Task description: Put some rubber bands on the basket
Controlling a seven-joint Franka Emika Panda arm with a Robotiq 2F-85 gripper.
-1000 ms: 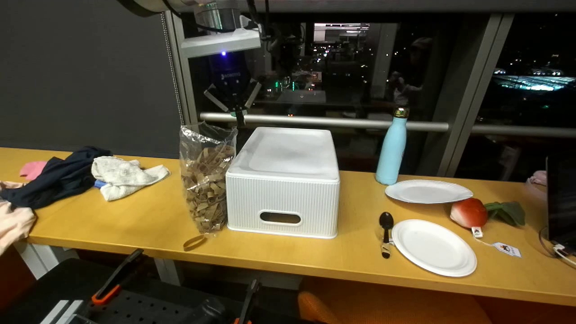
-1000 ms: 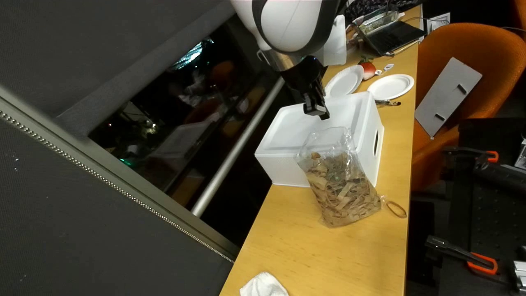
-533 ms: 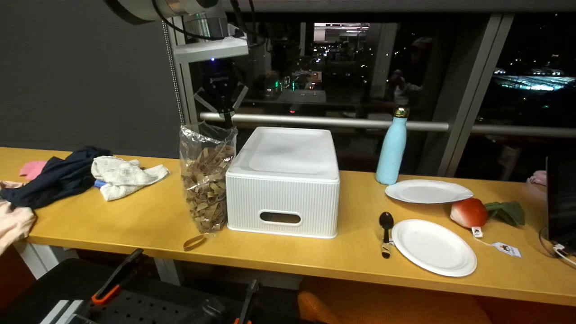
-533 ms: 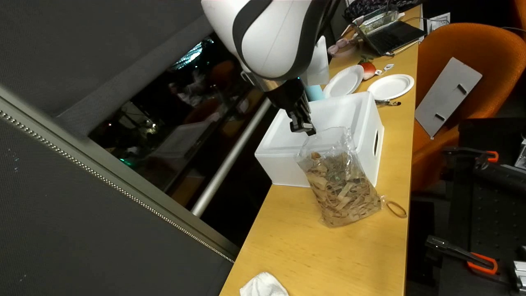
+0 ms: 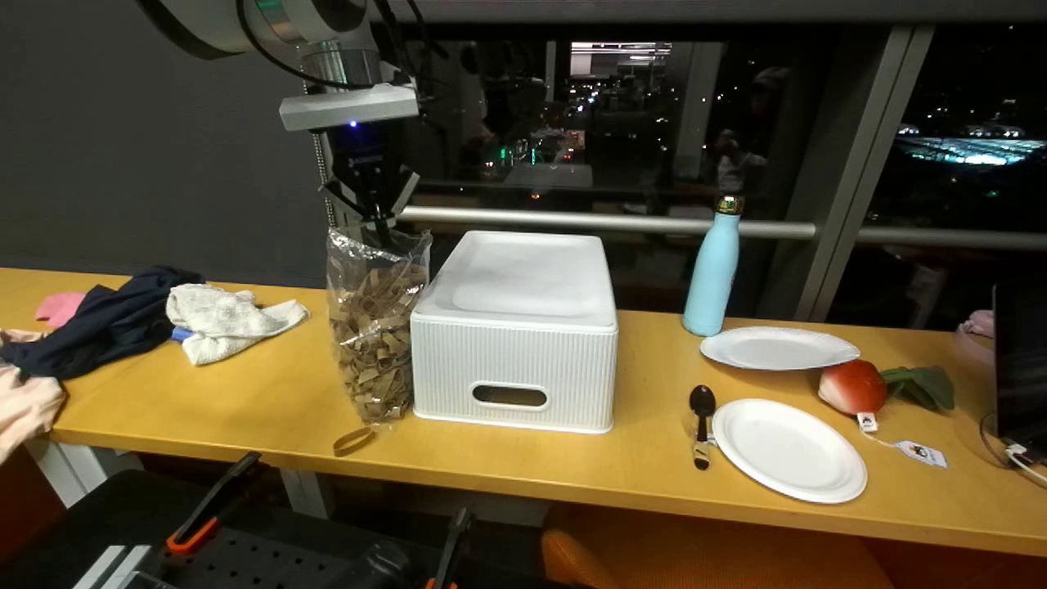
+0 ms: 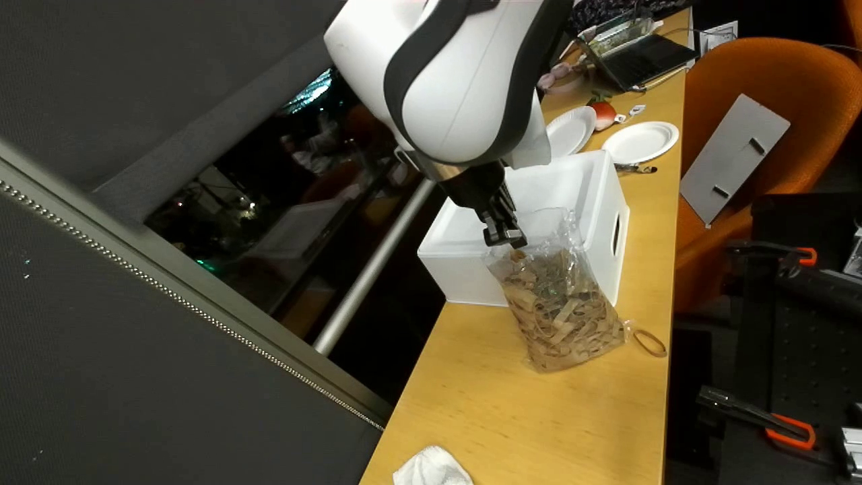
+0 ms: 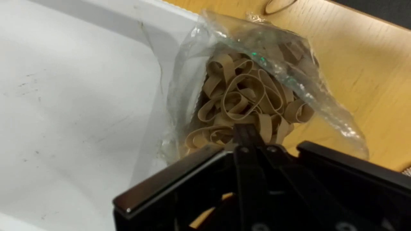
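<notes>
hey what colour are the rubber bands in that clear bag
Light brown, close to tan. The rubber bands show best in the wrist view.

In the wrist view, the tool (image 7: 246, 126) partly hides the rubber bands (image 7: 249, 93); in an exterior view, peach cloth (image 5: 22, 413) at left is cut off.

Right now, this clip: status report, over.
Black two-fingered gripper shut at mouth of open clear plastic bag. Flat tan rubber bands inside, ungripped. Bag's crinkled rim partly overhangs bands; may snag.

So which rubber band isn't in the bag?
The loose band lying on the table, near the edge by the foot of the clear bag; the other visible bands are inside it.
</notes>
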